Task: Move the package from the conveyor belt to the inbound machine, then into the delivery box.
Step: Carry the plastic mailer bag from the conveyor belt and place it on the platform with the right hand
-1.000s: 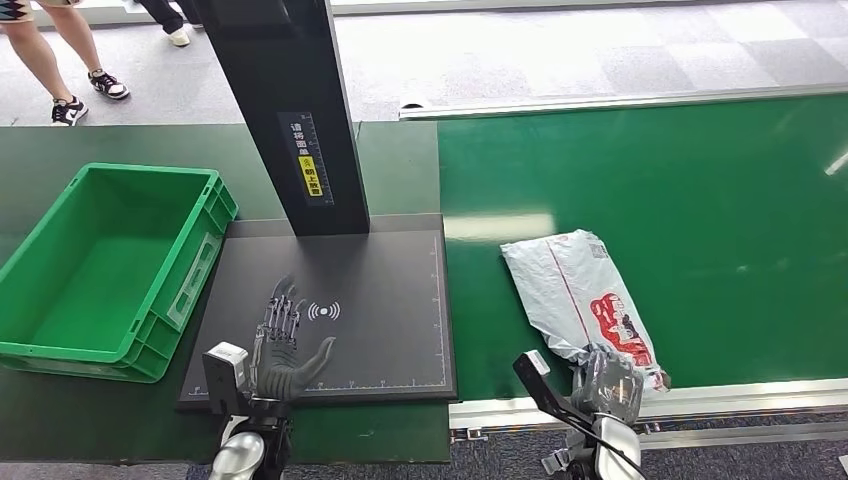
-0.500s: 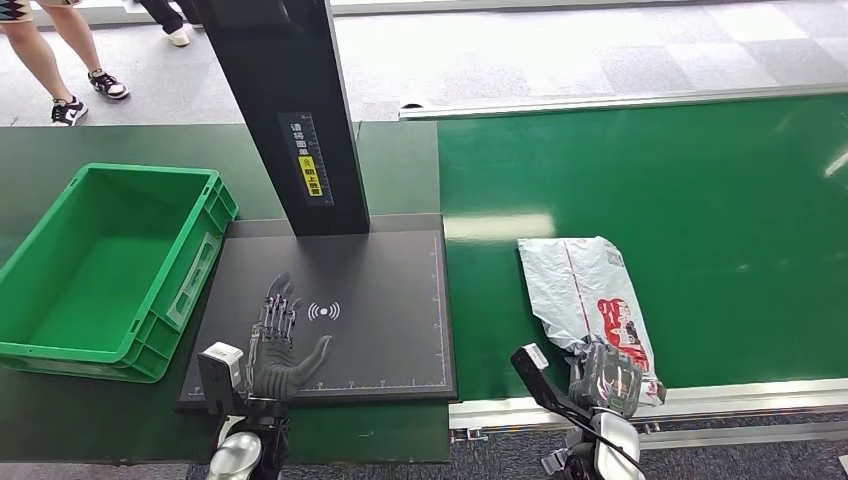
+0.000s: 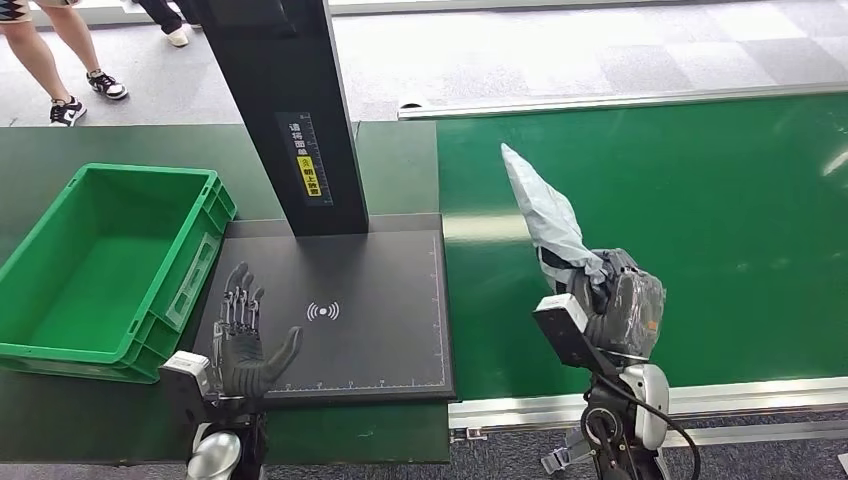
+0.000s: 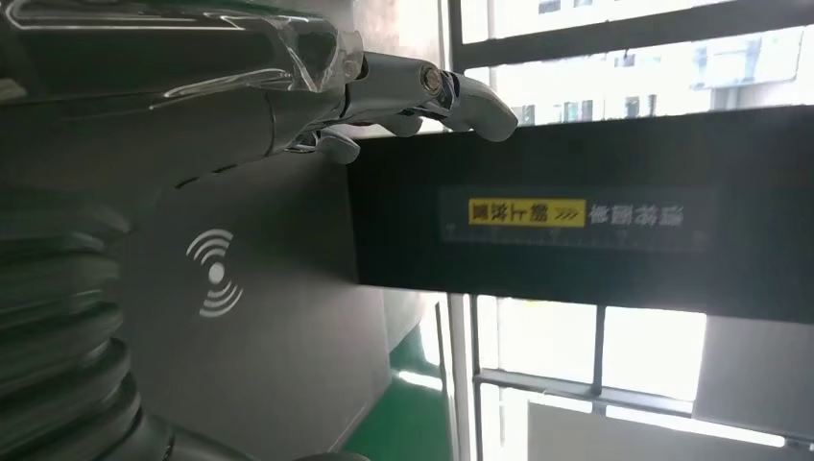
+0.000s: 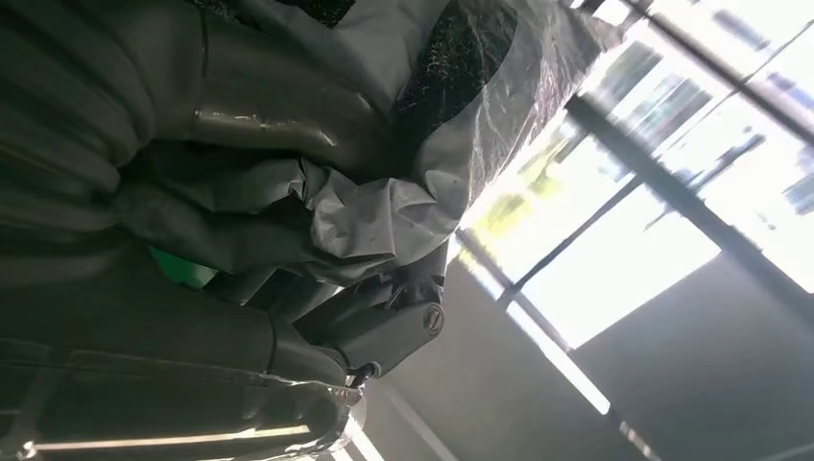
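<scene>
Package (image 3: 545,215) is sticking up above the green conveyor belt (image 3: 720,230) — the right hand (image 3: 620,300) is gripping its lower end. Left hand (image 3: 243,340) is hovering over the scanner plate (image 3: 390,300), fingers spread, holding nothing.

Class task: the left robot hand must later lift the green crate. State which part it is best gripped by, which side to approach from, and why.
Probably the near right rim of the green crate, reached from above. The crate sits open-topped with a thick lip, and that wall lies closest to the left robot hand, which hovers open over the black scanner plate beside it.
</scene>
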`<state>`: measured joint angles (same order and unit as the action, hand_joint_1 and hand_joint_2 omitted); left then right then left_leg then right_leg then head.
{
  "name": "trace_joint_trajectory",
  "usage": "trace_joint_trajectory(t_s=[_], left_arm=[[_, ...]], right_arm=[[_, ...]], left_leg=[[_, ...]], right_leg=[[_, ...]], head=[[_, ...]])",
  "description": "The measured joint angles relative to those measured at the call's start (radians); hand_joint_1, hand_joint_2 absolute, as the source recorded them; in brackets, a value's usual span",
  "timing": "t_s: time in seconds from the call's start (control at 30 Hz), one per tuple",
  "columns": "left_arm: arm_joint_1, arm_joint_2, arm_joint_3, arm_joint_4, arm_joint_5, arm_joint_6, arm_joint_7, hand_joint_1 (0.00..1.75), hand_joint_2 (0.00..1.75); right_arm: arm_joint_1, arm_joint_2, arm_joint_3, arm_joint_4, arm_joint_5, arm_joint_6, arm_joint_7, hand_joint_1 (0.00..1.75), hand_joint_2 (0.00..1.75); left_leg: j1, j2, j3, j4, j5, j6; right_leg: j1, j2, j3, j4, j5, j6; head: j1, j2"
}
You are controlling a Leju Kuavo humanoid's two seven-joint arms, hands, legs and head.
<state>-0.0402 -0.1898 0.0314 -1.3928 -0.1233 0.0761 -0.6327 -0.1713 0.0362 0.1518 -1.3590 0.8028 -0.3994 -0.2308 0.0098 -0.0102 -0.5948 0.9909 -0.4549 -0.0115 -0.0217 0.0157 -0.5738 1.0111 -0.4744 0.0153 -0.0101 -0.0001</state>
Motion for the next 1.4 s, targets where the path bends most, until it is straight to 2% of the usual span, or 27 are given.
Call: trace_joint_trajectory(t_s=[0.07,0.13,0.3,0.43,0.73,0.77,0.87,0.9,0.97,1.1,1.4], left_arm=[[-0.003,0.010,0.016,-0.019,-0.001,0.014,-0.009,0.00,1.75],[-0.006,0.022,0.035,-0.040,0.002,0.032,-0.015,0.00,1.75],[-0.007,0.046,0.084,-0.106,0.009,0.066,-0.020,0.00,1.75],[-0.013,0.057,0.114,-0.144,0.010,0.080,-0.022,0.00,1.75],[-0.049,0.073,0.168,-0.173,0.008,0.099,-0.025,0.00,1.75],[-0.048,0.073,0.173,-0.176,0.008,0.100,-0.025,0.00,1.75],[-0.041,0.074,0.189,-0.186,0.007,0.103,-0.026,0.00,1.75],[-0.037,0.074,0.196,-0.190,0.007,0.103,-0.026,0.00,1.75],[-0.029,0.073,0.207,-0.201,0.007,0.101,-0.026,0.00,1.75],[-0.015,0.071,0.225,-0.218,0.001,0.094,-0.026,0.00,1.75],[-0.012,0.070,0.240,-0.227,-0.011,0.085,-0.025,0.00,1.75]], right_arm=[[-0.047,-0.002,0.052,-0.036,-0.156,0.130,-0.044,1.75,1.75],[-0.098,0.000,0.104,-0.048,-0.236,0.201,-0.074,1.75,1.75],[-0.212,0.008,0.208,-0.050,-0.315,0.234,-0.107,1.75,1.75],[-0.279,0.027,0.277,-0.049,-0.359,0.283,-0.094,1.75,1.75],[-0.364,0.117,0.428,0.054,-0.420,0.415,-0.051,1.75,1.75],[-0.371,0.127,0.442,0.074,-0.424,0.421,-0.051,1.48,1.75],[-0.387,0.149,0.475,0.122,-0.431,0.430,-0.048,0.17,1.75],[-0.393,0.153,0.484,0.136,-0.433,0.430,-0.043,0.00,1.75],[-0.408,0.159,0.500,0.165,-0.435,0.431,-0.029,0.00,1.75],[-0.430,0.169,0.519,0.217,-0.447,0.440,-0.004,0.00,0.00],[-0.452,0.187,0.527,0.286,-0.470,0.454,0.016,0.00,0.00]], left_leg=[[0.000,0.000,0.000,0.000,0.001,0.000],[0.001,0.000,0.000,0.000,0.001,0.000],[0.001,0.000,0.000,0.000,0.002,-0.001],[0.001,0.000,0.000,0.000,0.002,-0.001],[0.001,0.000,0.000,0.000,0.002,-0.001],[0.001,0.000,0.000,0.000,0.002,-0.001],[0.001,-0.001,0.000,0.000,0.002,-0.001],[0.001,-0.001,0.000,0.000,0.002,-0.001],[0.001,-0.001,0.000,0.000,0.001,-0.001],[0.001,-0.001,0.000,0.000,0.001,-0.001],[0.001,-0.001,0.000,0.000,0.002,-0.001]], right_leg=[[0.000,0.000,0.000,0.000,0.000,0.000],[0.001,0.000,0.001,0.000,0.000,0.000],[0.001,0.000,0.001,0.001,0.000,0.000],[0.001,0.000,0.000,0.000,0.000,0.000],[0.002,0.000,0.000,0.001,0.000,-0.001],[0.002,0.000,0.000,0.001,0.000,-0.001],[0.002,-0.001,0.000,0.001,0.000,-0.001],[0.002,-0.001,0.000,0.001,0.000,-0.001],[0.002,0.000,0.000,0.000,0.000,-0.001],[0.002,-0.001,0.000,0.000,0.000,-0.001],[0.002,-0.001,0.000,0.001,0.000,-0.001]], head=[[0.000,0.000],[0.000,0.000],[0.000,0.000],[0.000,0.000],[0.000,0.000],[0.000,0.000],[0.000,0.000],[0.000,0.000],[0.000,0.000],[0.000,0.000],[0.000,0.000]])
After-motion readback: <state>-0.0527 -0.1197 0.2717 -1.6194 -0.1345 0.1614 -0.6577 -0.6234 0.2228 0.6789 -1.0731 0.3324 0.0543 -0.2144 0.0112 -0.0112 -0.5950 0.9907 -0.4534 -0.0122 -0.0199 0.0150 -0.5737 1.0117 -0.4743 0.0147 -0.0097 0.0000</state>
